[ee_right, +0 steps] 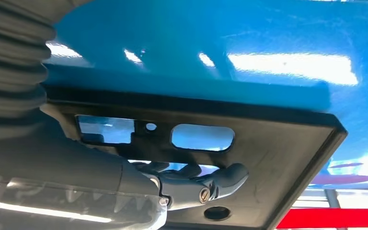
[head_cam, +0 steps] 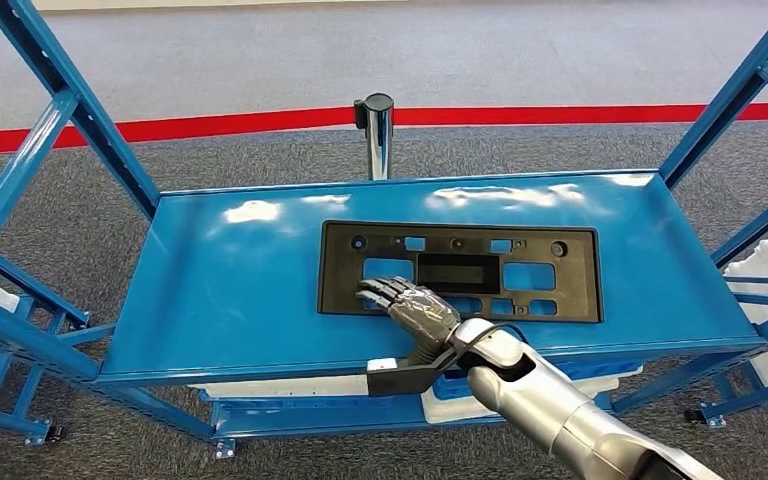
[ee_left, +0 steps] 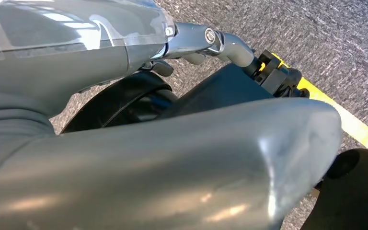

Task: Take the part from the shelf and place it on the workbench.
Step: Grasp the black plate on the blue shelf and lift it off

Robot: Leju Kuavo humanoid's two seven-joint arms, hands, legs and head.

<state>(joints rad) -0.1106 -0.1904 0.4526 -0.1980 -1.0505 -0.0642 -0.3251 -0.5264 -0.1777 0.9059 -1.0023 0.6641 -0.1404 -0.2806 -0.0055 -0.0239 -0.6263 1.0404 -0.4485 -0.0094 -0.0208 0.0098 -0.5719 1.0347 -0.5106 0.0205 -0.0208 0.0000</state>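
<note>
The right hand (head_cam: 412,305), grey with dark fingers under a clear cover, reaches in on its silver arm and lies on the near left part of the flat black plastic rectangular panel with cut-out windows (head_cam: 520,272). Its fingers are stretched forward and only slightly spread, resting on the panel's surface near one of the lower openings; the right wrist view shows a fingertip (ee_right: 230,176) lying against the panel (ee_right: 268,143) beside a cut-out, with nothing closed between thumb and fingers, so the hand touches the part without gripping it.

The left hand (ee_left: 163,167) hangs over grey carpet with a yellow line; from so close I cannot tell whether its fingers are apart or curled.

The panel lies flat in the middle of the glossy blue metal shelf surface (head_cam: 220,290), long side across, nearer the right half. It has one long dark central window, several smaller rectangular openings around it and small round holes along its far edge.

One panel, one blue shelf surface, one chrome post (head_cam: 377,135) standing behind it
</note>
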